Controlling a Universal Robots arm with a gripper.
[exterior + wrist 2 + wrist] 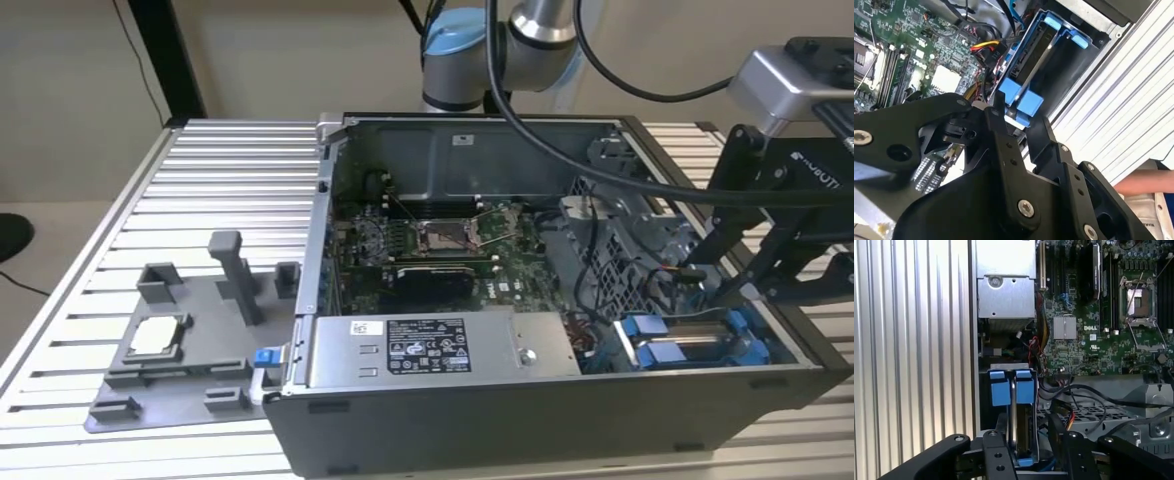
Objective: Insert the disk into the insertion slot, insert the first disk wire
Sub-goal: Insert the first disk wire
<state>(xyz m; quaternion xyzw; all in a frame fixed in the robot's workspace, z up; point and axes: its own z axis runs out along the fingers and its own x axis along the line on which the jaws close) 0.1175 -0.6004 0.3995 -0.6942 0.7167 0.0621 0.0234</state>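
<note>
The disk [1015,410], silver with a blue bracket, sits edge-up in the insertion slot [1070,75] of the drive cage, in the corner of the open computer case [534,420]. Its two blue tabs [1019,100] face my gripper [1019,119]. The gripper [1026,424] is open, and its black fingers [998,440] straddle the disk's near end with a small gap on one side. In the exterior view the gripper [731,295] hangs over the blue-railed cage [687,345] on the right. Black, red and yellow cables [985,47] lie beside the cage; I cannot tell which is the first disk wire.
The motherboard [427,240] fills the case's middle, and a grey power-supply box [427,345] lies along the front wall. On the exterior view's left, a grey fixture plate [187,340] rests on the ribbed table. A person's hand [1144,182] shows beyond the case.
</note>
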